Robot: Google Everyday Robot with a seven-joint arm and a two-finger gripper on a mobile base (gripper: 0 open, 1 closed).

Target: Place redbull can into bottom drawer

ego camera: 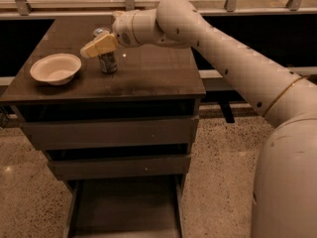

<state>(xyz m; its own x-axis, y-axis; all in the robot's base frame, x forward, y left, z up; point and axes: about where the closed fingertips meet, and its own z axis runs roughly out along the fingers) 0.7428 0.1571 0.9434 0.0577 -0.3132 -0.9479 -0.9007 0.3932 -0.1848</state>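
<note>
The redbull can [108, 62] stands upright on the dark cabinet top [153, 71], left of centre, its shiny top showing just above the gripper. My gripper [95, 48] is cream-coloured and sits at the can's upper part, covering its top half from the front. The white arm reaches in from the right. The bottom drawer [126, 209] is pulled out at floor level below the cabinet, with its flat dark floor showing.
A white bowl [55, 68] sits on the cabinet top to the left of the can. The two upper drawers [111, 133] are shut. A railing and a dark ledge run behind the cabinet. Speckled floor lies on both sides.
</note>
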